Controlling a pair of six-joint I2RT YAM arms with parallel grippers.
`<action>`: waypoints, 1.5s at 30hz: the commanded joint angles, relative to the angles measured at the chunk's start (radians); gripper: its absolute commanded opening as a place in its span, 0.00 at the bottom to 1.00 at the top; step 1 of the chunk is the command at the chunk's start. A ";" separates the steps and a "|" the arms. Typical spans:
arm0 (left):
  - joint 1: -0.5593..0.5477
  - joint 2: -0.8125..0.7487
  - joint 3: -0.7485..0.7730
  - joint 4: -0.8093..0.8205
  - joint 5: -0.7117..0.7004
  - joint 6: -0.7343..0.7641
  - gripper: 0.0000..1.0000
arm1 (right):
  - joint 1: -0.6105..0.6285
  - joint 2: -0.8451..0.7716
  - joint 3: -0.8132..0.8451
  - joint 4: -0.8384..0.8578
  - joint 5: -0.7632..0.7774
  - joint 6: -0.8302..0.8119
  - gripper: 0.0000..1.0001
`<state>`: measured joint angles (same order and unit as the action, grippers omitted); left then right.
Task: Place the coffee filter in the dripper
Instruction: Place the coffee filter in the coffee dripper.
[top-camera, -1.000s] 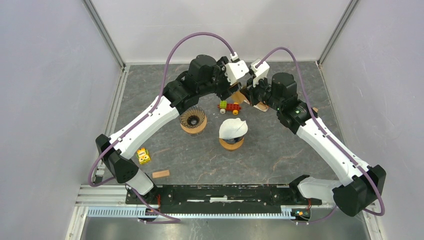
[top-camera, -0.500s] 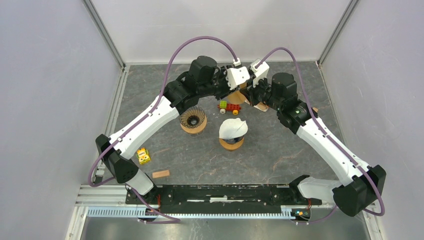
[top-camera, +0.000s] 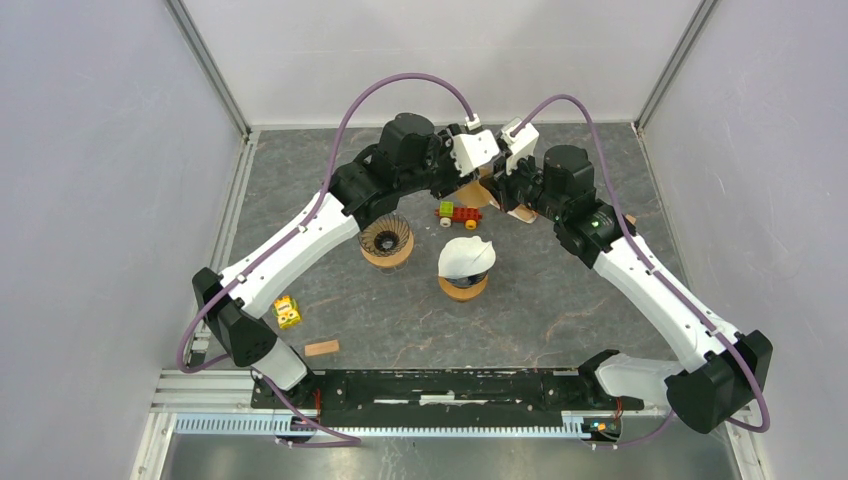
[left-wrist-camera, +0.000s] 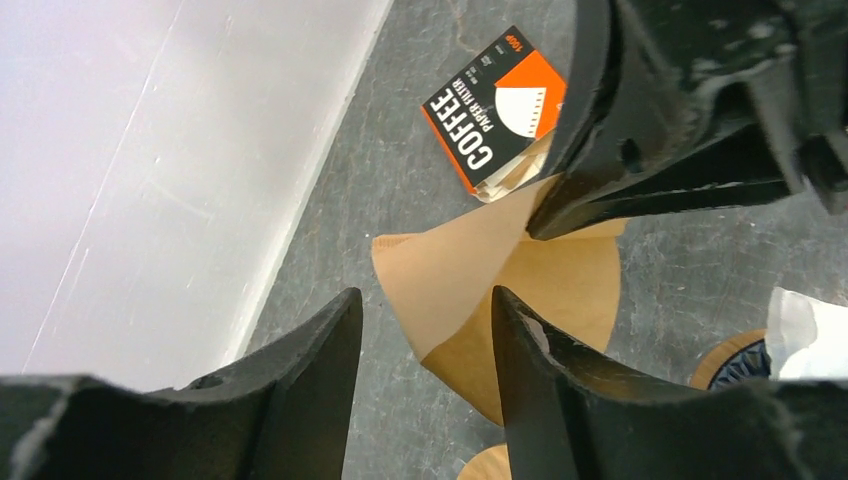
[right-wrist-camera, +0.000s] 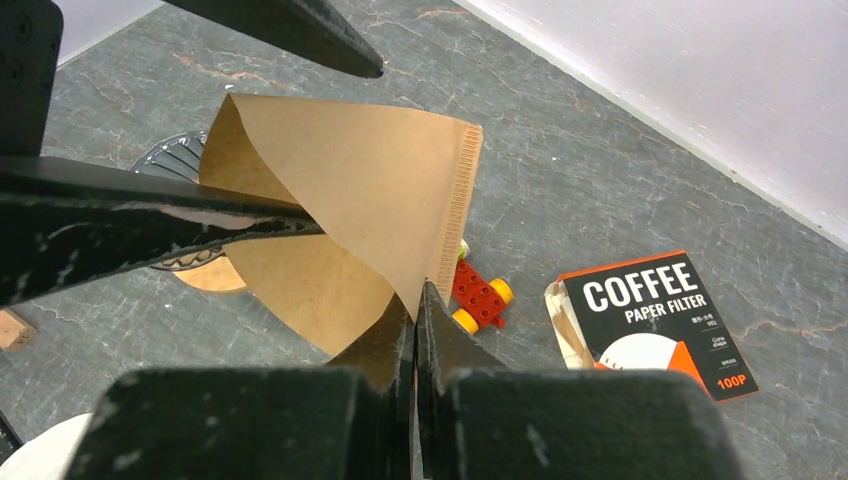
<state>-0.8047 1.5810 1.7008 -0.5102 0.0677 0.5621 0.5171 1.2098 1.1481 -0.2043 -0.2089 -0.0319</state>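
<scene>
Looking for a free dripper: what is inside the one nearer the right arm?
A white paper filter sits in that dripper. The paper covers the inside, so whatever lies beneath it cannot be seen.

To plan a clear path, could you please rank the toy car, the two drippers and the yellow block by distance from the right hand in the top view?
1. Toy car, right beside the right hand holding the brown filter.
2. White-lined dripper, mid-table.
3. Empty dripper, further left.
4. Yellow block, near-left edge.
</scene>
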 joint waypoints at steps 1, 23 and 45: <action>-0.003 -0.050 -0.006 0.063 -0.059 -0.014 0.60 | 0.004 -0.032 0.035 0.032 -0.009 -0.007 0.00; -0.004 -0.039 -0.012 0.064 -0.026 -0.060 0.52 | 0.004 -0.031 0.036 0.032 -0.014 -0.004 0.00; -0.005 -0.044 -0.020 0.057 -0.039 -0.051 0.45 | 0.004 -0.024 0.036 0.039 -0.009 -0.001 0.00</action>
<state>-0.8047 1.5791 1.6779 -0.4870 0.0280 0.5346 0.5171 1.1965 1.1481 -0.2039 -0.2092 -0.0315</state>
